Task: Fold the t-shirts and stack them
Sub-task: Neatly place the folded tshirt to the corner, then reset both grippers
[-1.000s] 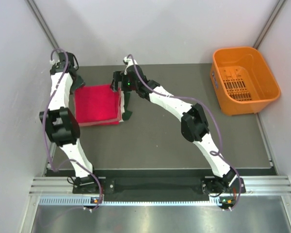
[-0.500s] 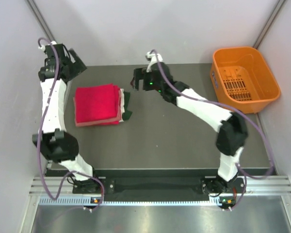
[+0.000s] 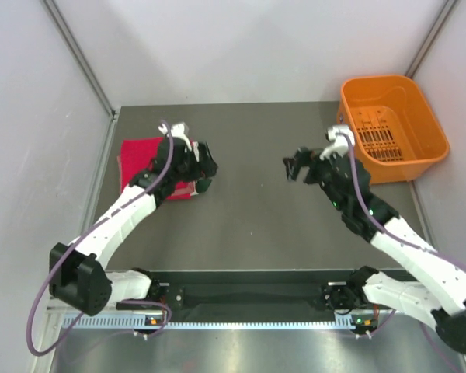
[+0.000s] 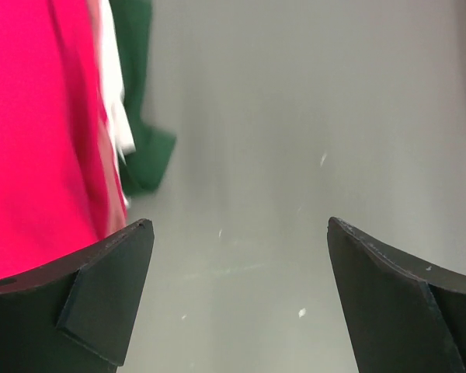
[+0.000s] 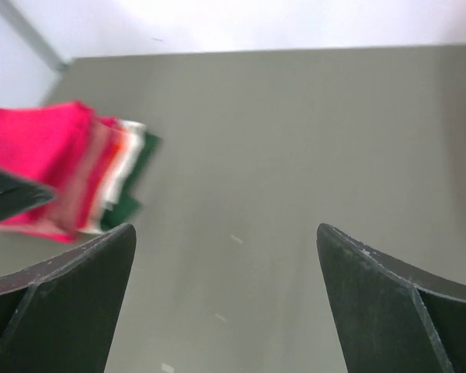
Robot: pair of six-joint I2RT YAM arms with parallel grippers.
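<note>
**Folded shirts lie stacked at ten o'clock as both grippers stand wide open**

The t-shirts (image 3: pixel 140 158) sit in one folded stack at about ten o'clock on the dark grey-green table (image 3: pixel 248 225), close to its left edge. The crimson shirt (image 4: pixel 39 132) lies on top. A pale shirt (image 4: pixel 113 93) and a dark green shirt (image 4: pixel 140 116) peek out along the stack's three o'clock side, and a green corner spills onto the bare surface.

The left gripper (image 4: pixel 239 227) hangs at that same edge with its fingers far apart and nothing between them. One finger is over the red cloth and the other over the table. The right gripper (image 5: pixel 225 229) is well apart from the stack, above the table's middle toward one o'clock. Its fingers are likewise spread and empty, and its camera shows the stack only as a blur.

An orange plastic basket (image 3: pixel 388 169) stands at two o'clock against the right wall. Plain pale walls (image 3: pixel 241 47) close in the table on three sides. A ribbed aluminium rail (image 3: pixel 427 295) runs along the six o'clock edge, where both arms are bolted down.
</note>
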